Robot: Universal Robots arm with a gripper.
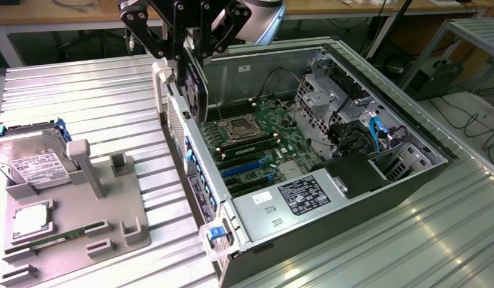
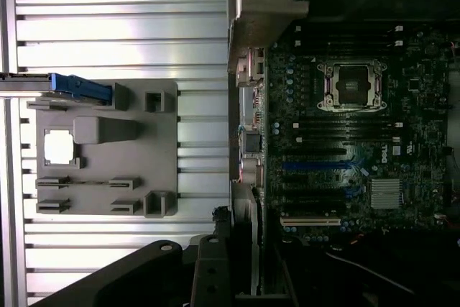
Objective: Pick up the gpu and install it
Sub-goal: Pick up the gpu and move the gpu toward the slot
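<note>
The exterior view stands high off the counter (image 1: 95,102) and looks obliquely down into the open computer case (image 1: 375,204), with the grey holder tray (image 1: 78,204) toward the exterior view's left. The wrist view sits above the tool (image 1: 194,51), nearer, and faces straight down over the case's side wall. Both views share the motherboard (image 1: 259,141), the tray and the ribbed counter.

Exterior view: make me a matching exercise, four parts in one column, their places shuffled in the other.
Parts: 1 gpu; 2 hard drive; 3 memory stick; 4 processor socket.
Places: A on the motherboard; B flat on the grey fixture; C in the gripper, above the case; D at the exterior view's left edge, label showing.
Pairs: 1-C; 2-D; 3-B; 4-A.
</note>
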